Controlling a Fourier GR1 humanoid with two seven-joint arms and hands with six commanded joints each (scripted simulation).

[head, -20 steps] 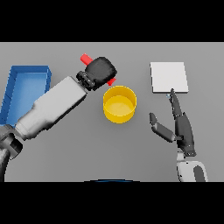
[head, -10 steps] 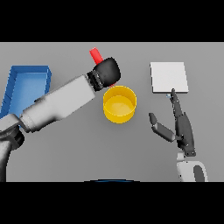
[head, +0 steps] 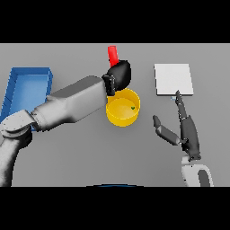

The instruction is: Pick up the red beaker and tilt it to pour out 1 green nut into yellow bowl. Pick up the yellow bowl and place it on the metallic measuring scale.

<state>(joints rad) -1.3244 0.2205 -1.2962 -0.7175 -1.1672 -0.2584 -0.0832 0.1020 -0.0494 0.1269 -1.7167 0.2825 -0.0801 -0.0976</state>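
beaker up, nut in the bowl

the left hand [head: 119, 75] is curled round the red beaker [head: 112, 55], held just beyond the yellow bowl [head: 122, 108] at mid-desk. 1 green nut [head: 133, 108] lies inside the bowl. the right hand [head: 185, 130] hovers near the desk's right edge, fingers straight and spread, below the metallic scale [head: 174, 79]. a blue tray [head: 26, 88] sits at the left edge.

So over the last second my left hand [head: 119, 74] swung the red plastic beaker [head: 112, 55] round, still tipped over, and shifted it right, behind the round yellow bowl [head: 122, 108]. There's a small green nut [head: 133, 108] in the bowl now.
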